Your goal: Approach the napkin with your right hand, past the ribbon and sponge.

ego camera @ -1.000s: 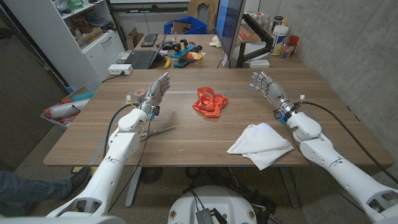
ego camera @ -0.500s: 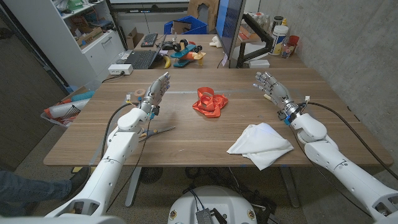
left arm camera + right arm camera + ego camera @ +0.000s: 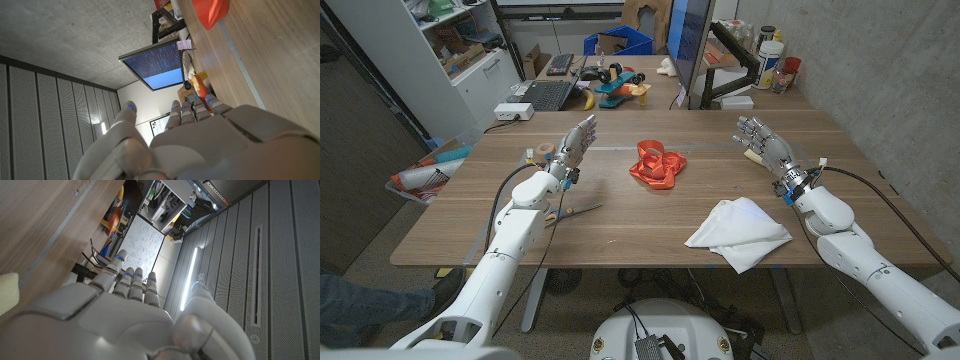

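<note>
From the head view, the right hand (image 3: 763,146) is raised over the far right part of the wooden surface (image 3: 620,215), fingers apart and holding nothing. The crumpled white cloth napkin (image 3: 738,232) lies near the front edge, nearer the robot than that hand and apart from it. The looped red-orange ribbon (image 3: 656,165) sits toward the middle, between the two hands. A pale yellow sponge (image 3: 754,155) peeks out just beside the right hand. The left hand (image 3: 572,148) is held up over the left part, fingers straight and spread, empty. A pair of scissors (image 3: 572,212) lies by the left forearm.

In the left wrist view, the left hand (image 3: 200,137) shows its palm side, fingers extended, with the ribbon (image 3: 210,11) beyond them.

In the right wrist view, the right hand (image 3: 135,315) shows extended fingers gripping nothing, the sponge (image 3: 8,292) at the picture's edge.
</note>
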